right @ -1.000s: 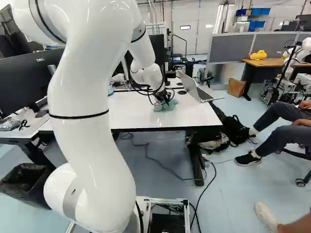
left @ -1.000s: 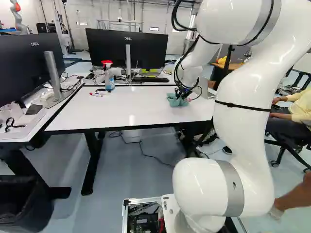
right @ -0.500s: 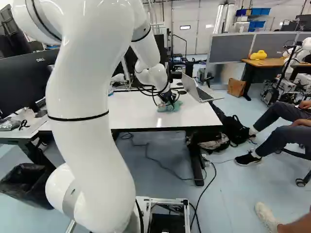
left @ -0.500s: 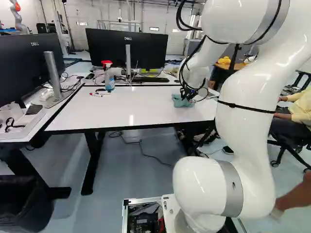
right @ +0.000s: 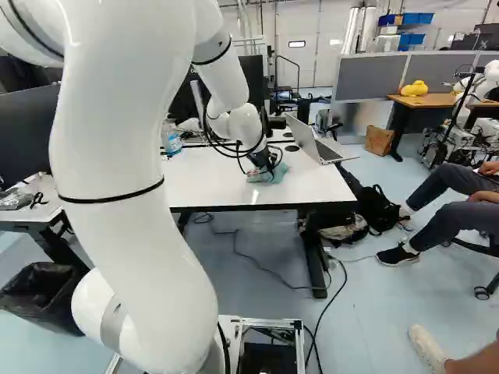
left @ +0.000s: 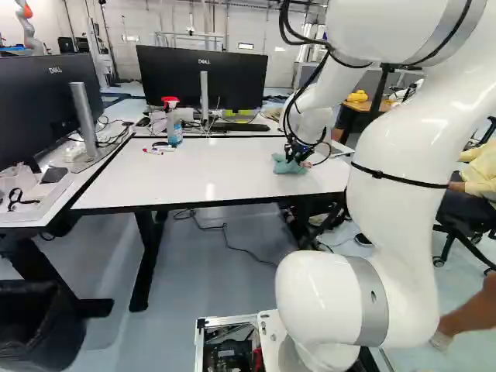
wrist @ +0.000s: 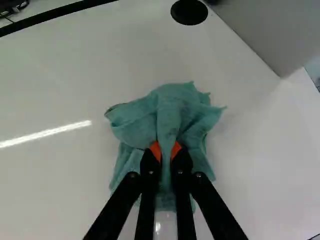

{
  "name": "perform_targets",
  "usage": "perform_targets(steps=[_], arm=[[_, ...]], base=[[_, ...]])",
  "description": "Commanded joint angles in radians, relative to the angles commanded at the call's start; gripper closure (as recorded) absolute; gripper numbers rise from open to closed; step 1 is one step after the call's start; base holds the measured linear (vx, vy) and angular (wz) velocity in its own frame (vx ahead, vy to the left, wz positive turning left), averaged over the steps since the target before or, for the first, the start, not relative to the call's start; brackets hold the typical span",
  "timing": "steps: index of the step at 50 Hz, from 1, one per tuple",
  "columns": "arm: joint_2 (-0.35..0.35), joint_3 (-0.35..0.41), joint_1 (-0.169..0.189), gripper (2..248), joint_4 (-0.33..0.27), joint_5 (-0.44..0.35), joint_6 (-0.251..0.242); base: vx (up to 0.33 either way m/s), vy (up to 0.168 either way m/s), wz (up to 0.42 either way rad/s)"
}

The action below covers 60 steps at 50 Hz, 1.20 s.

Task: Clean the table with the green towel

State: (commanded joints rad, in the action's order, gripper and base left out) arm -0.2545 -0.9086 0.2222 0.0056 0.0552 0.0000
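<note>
Slightly nearer the front edge of the table [left: 194, 178], green towel [wrist: 172, 115] moved with the arm [left: 391, 232], pinched in the gripper [left: 297, 153]

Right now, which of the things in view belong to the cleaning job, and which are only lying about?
For the job:
- green towel, gripped by the pincer
- white table

Only lying about:
- laptop
- pens
- keyboard
- spray bottle, though perhaps useful

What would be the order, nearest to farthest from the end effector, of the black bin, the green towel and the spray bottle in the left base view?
1. Green towel: gripped in the end effector.
2. Spray bottle: left of the towel, by the table's far edge.
3. Black bin: at the view's lower left.
</note>
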Motion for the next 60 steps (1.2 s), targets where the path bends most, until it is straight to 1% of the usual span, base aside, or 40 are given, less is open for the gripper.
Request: perform_targets(steps=[10, 23, 44, 60], arm=[[-0.027, -0.033, -0.022, 210, 0.0, 0.0, 0.0], [-0.027, -0.034, -0.022, 210, 0.0, 0.0, 0.0], [0.028, -0.021, -0.026, 210, 0.0, 0.0, 0.0], [0.082, -0.002, -0.062, 210, 0.0, 0.002, 0.0]], base=[[0.0, 0.0, 0.0], [0.0, 0.0, 0.0], [0.0, 0.0, 0.0], [0.0, 0.0, 0.0]])
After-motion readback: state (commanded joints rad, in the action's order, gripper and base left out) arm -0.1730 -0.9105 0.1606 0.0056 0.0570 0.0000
